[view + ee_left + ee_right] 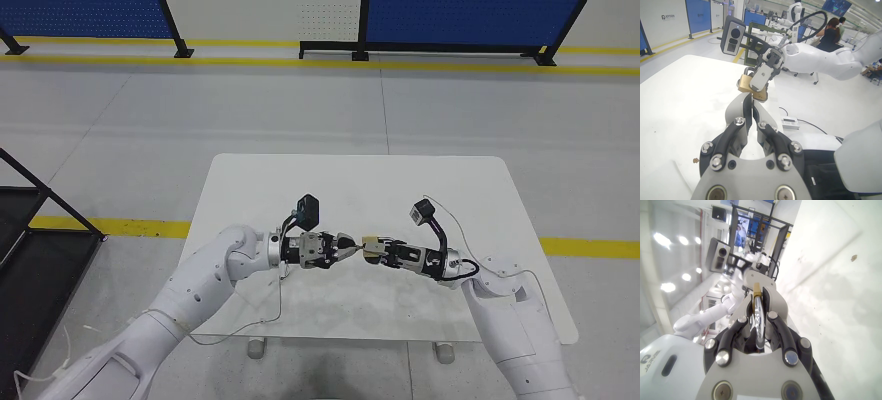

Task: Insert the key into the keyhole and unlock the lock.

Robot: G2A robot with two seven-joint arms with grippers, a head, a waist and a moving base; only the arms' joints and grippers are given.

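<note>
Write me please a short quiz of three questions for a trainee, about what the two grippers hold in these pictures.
1. Choose one: the right gripper is shut on A) the padlock, B) a cable, C) nothing.
2. True or false: the padlock lies flat on the table.
3. Fill the gap: the left gripper pinches the ___ at the end of the padlock opposite its shackle.
Key: 1 A; 2 false, it is held up above the table; 3 key.
</note>
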